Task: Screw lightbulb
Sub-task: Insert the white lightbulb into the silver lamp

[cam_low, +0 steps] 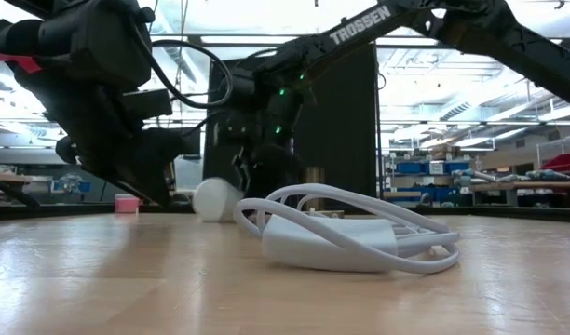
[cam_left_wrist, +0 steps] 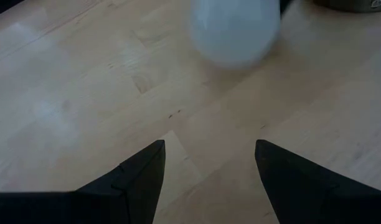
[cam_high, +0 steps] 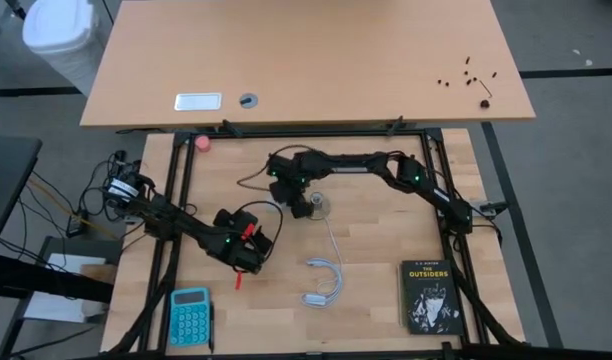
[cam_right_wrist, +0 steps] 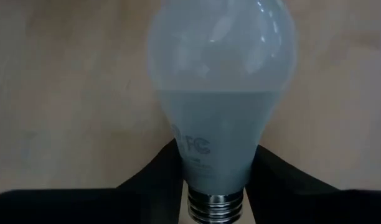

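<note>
Lightbulb (cam_right_wrist: 221, 106) in right pincer (cam_right_wrist: 216, 186), axis level, globe pointing left.

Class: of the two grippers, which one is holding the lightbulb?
The right gripper: its fingers clamp the lightbulb by the neck. The left gripper stands open over bare table, holding nothing.

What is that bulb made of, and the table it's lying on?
The lightbulb looks like frosted white plastic or glass, which of the two I can't tell: a smooth milky globe with soft highlights, a matte grey neck with printed marks, and a shiny ribbed metal screw base. The right gripper is shut on its neck. The table looks like pale wood with visible grain and plank seams, in a satin finish.
</note>
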Tool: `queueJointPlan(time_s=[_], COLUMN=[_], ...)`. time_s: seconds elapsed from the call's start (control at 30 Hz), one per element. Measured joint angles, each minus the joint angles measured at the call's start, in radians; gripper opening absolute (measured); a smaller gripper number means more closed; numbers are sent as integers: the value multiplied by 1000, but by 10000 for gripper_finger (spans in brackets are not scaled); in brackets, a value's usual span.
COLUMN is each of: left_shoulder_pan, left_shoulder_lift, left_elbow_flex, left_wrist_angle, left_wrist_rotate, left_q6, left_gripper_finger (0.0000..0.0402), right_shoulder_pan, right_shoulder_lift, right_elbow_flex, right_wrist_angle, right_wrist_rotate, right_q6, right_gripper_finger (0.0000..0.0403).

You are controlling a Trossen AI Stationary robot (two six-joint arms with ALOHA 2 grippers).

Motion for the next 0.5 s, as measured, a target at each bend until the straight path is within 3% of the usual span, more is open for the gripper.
queueJointPlan(time_s=[0.13,0.27,0.37,0.5], left_shoulder_pan=[0,0,0,0], left_shoulder_lift=[0,1,1,1], left_elbow_flex=[0,0,0,0], left_wrist_angle=[39,136,240,347], left_wrist_rotate=[-22,-72,-137,-206], left_q6=[2,79,182,296], left_gripper_finger=[254,254,254,254], right_shoulder_pan=[-19,-51,-67,-71], right_shoulder_lift=[-110,-197,-299,-434], right_elbow_flex=[4,-29,-122,-338], right_wrist_angle=[-71,-145,-111,23], right_wrist_rotate=[-11,-181,-252,-263], right_q6=[58,160,186,222], right_gripper_finger=[139,139,139,139])
